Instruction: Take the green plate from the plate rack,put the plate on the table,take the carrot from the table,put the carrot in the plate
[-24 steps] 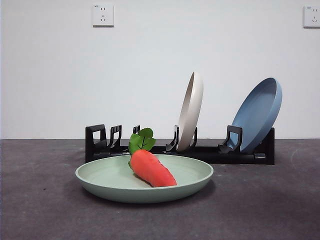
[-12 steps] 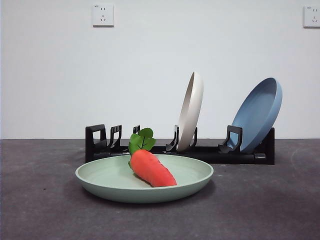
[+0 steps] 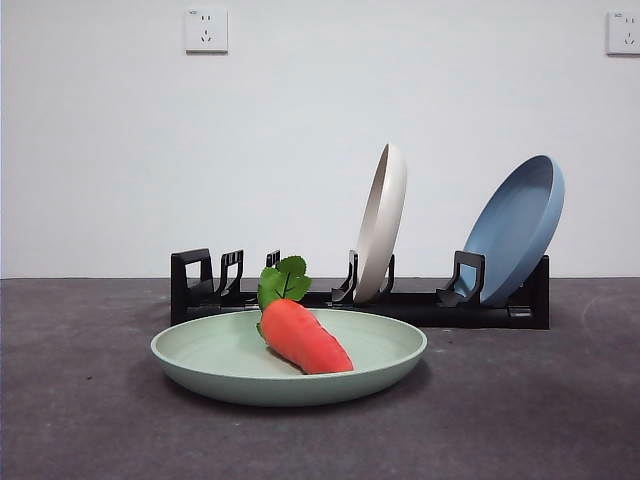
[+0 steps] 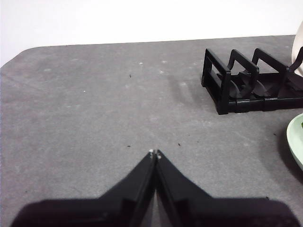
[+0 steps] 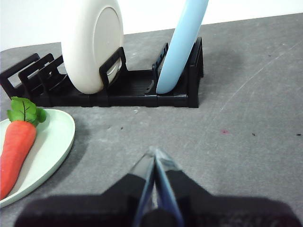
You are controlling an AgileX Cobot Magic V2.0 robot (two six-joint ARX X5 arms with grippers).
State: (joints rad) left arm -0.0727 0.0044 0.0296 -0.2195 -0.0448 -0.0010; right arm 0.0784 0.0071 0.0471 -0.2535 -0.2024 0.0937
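Note:
The green plate point(image 3: 230, 365) lies flat on the dark grey table point(image 3: 80, 420), in front of the black plate rack point(image 3: 500, 310). In the plate rests the orange carrot point(image 3: 305, 340), its green leaves toward the rack. The right wrist view shows the plate's rim point(image 5: 57, 142) with the carrot point(image 5: 16, 146) on it, and the rack point(image 5: 128, 92) behind. My right gripper point(image 5: 154, 153) is shut and empty, hovering over bare table beside the plate. My left gripper point(image 4: 154, 152) is shut and empty too, off the rack's empty end point(image 4: 222, 90); a sliver of the green plate point(image 4: 297, 142) shows there.
A cream-white plate point(image 3: 382, 222) stands upright in the rack's middle slot, and a blue plate point(image 3: 515, 228) leans in the end slot. Two wall sockets point(image 3: 206, 30) sit on the white wall behind. No arm shows in the front view.

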